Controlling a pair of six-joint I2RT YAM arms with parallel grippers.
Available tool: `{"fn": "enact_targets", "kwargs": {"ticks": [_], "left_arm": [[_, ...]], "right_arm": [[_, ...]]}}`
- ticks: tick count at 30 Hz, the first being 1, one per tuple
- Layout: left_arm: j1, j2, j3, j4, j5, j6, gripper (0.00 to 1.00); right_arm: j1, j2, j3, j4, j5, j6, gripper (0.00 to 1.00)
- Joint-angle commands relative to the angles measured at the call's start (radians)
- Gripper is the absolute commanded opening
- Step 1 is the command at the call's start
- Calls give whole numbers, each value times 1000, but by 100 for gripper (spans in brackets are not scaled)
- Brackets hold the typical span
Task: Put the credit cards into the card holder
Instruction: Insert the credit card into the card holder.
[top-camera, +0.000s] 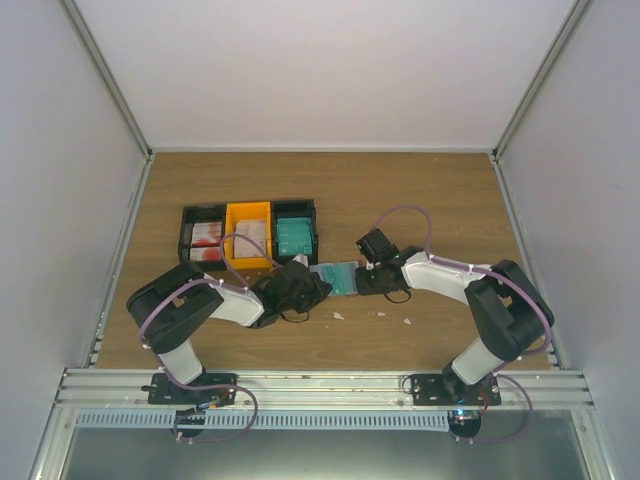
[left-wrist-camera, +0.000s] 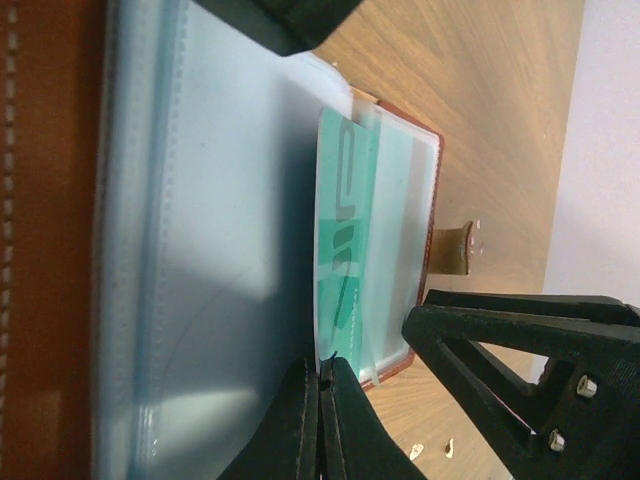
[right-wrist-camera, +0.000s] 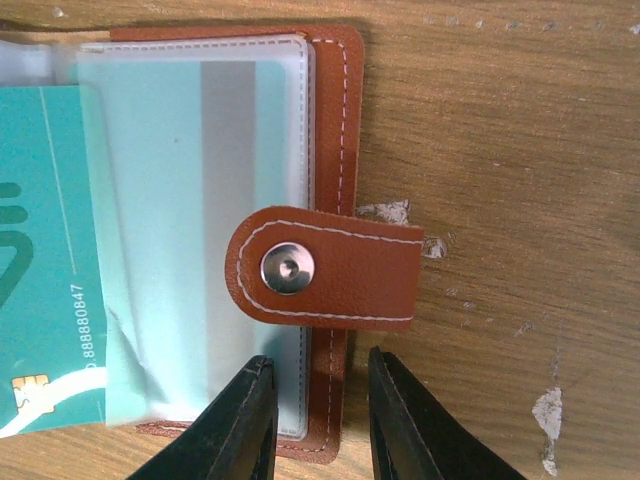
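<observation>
The brown card holder (right-wrist-camera: 335, 120) lies open on the table, its snap strap (right-wrist-camera: 330, 280) folded over the clear pockets. A teal credit card (right-wrist-camera: 40, 250) sits partly inside one pocket, its left half sticking out. My right gripper (right-wrist-camera: 322, 410) is open, its fingers astride the holder's near right edge. My left gripper (left-wrist-camera: 322, 385) is shut on the thin edge of the teal card (left-wrist-camera: 345, 230). From above, both grippers (top-camera: 305, 285) (top-camera: 362, 278) flank the holder (top-camera: 335, 277).
Joined bins stand behind the holder: a black one (top-camera: 186, 232) with red cards, an orange one (top-camera: 248, 212) with pale cards, a black one (top-camera: 312, 225) with teal cards. Small white scraps (top-camera: 338, 316) lie on the wood. Grey walls enclose the table.
</observation>
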Motion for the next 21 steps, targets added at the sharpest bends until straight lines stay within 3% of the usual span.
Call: {"fn": "enact_targets", "kwargs": {"ticks": [1,18,21], "left_arm": [[-4,35,24,11,2,38,0],[-2,114,89,37,47,78,0],[-3,128,93,46,63,81,0]], "right_arm": [[11,38,-22,-21,4,11,26],[11,33,-32,-11,0,24,27],[11,21,-39,7,-22,37,33]]}}
